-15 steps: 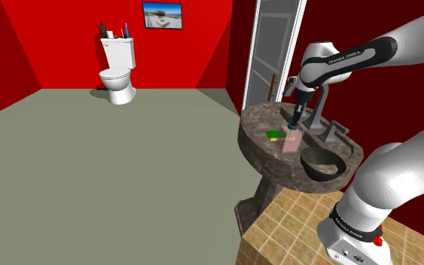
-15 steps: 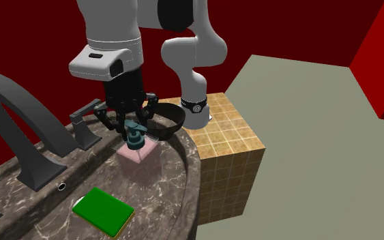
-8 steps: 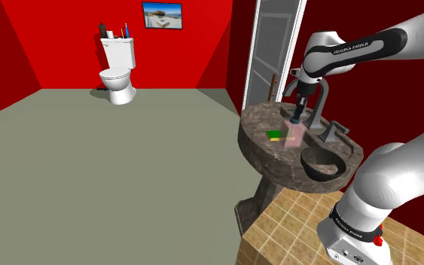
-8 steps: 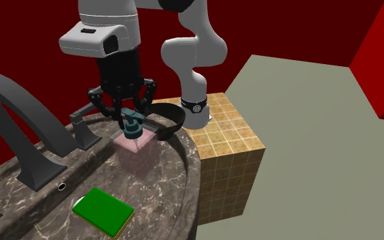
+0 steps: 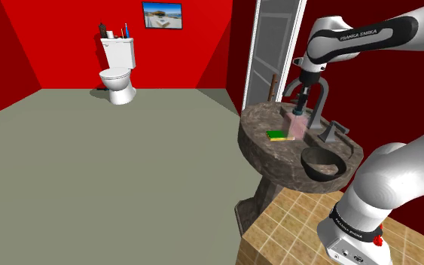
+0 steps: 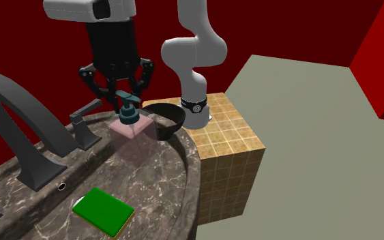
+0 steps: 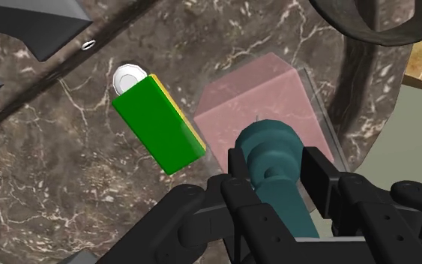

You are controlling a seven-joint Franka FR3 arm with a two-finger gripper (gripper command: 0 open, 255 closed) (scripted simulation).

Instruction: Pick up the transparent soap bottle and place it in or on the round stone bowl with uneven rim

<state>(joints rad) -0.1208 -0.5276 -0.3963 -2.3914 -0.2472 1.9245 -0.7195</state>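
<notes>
The soap bottle (image 6: 133, 135) is a see-through pink block with a teal pump top (image 7: 275, 166). It hangs above the stone sink basin, lifted off the surface. My gripper (image 6: 125, 101) is shut on the teal pump, its black fingers (image 7: 237, 174) clasping it from both sides. In the shoulder view the bottle (image 5: 297, 127) hangs under the gripper (image 5: 301, 108) over the middle of the basin. The dark round bowl with the uneven rim (image 6: 164, 118) stands at the sink's edge near the stand, also seen as the bowl (image 5: 323, 162) toward the shoulder view's lower right.
A green sponge (image 6: 103, 211) lies in the marbled sink (image 6: 176, 187) beside a white drain plug (image 7: 131, 76). A dark faucet (image 6: 20, 129) rises at the second exterior view's left. The tiled stand (image 6: 226, 146) adjoins the sink. A toilet (image 5: 117, 71) stands far across the floor.
The gripper has risen with the soap bottle held by its pump, lifting it off the basin floor. The bowl and sponge have not moved.
</notes>
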